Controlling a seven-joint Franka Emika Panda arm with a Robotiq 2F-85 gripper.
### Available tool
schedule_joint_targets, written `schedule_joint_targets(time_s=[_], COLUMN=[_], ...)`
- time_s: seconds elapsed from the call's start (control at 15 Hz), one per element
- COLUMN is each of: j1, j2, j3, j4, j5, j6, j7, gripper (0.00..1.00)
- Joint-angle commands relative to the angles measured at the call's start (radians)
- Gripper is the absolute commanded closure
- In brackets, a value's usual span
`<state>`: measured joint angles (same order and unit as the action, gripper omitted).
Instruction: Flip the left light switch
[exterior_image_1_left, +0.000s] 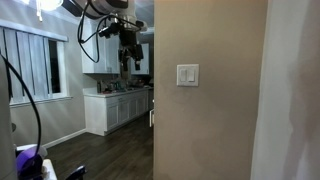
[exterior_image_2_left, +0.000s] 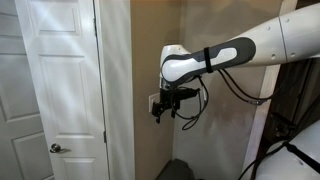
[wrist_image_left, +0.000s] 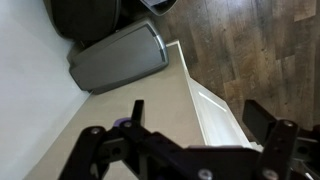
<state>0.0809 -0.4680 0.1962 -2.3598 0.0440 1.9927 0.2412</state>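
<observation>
The small white wall plate (exterior_image_1_left: 187, 75) sits on the beige wall, and the left light switch (exterior_image_1_left: 183, 75) is its left-hand narrow rocker. In an exterior view the plate shows edge-on as a white sliver (exterior_image_2_left: 152, 101) right beside my gripper (exterior_image_2_left: 160, 110). In an exterior view my gripper (exterior_image_1_left: 128, 60) hangs left of the plate and slightly higher; I cannot tell its distance from the wall. In the wrist view my gripper (wrist_image_left: 198, 115) is open and empty, its two dark fingers spread over the beige wall and the white corner trim (wrist_image_left: 215, 110). The plate is out of the wrist view.
A grey bin (wrist_image_left: 120, 55) stands on the wood floor (wrist_image_left: 260, 50) at the foot of the wall. A white panelled door (exterior_image_2_left: 60, 80) with a handle (exterior_image_2_left: 55, 148) is beside the corner. Kitchen cabinets (exterior_image_1_left: 115, 108) and a window with blinds (exterior_image_1_left: 30, 60) lie beyond.
</observation>
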Motion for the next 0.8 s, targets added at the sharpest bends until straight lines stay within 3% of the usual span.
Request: schedule_joint_targets(time_s=[0.0, 0.4, 0.73], j1=[0.008, -0.003, -0.077], j2=[0.001, 0.031, 0.134], j3=[-0.007, -0.014, -0.023], j4=[0.002, 0.023, 0.067], j5=[-0.004, 0.008, -0.018], j6=[-0.003, 0.071, 0.276], j7=[0.003, 0.029, 0.180], gripper=[0.23, 0.59, 0.91])
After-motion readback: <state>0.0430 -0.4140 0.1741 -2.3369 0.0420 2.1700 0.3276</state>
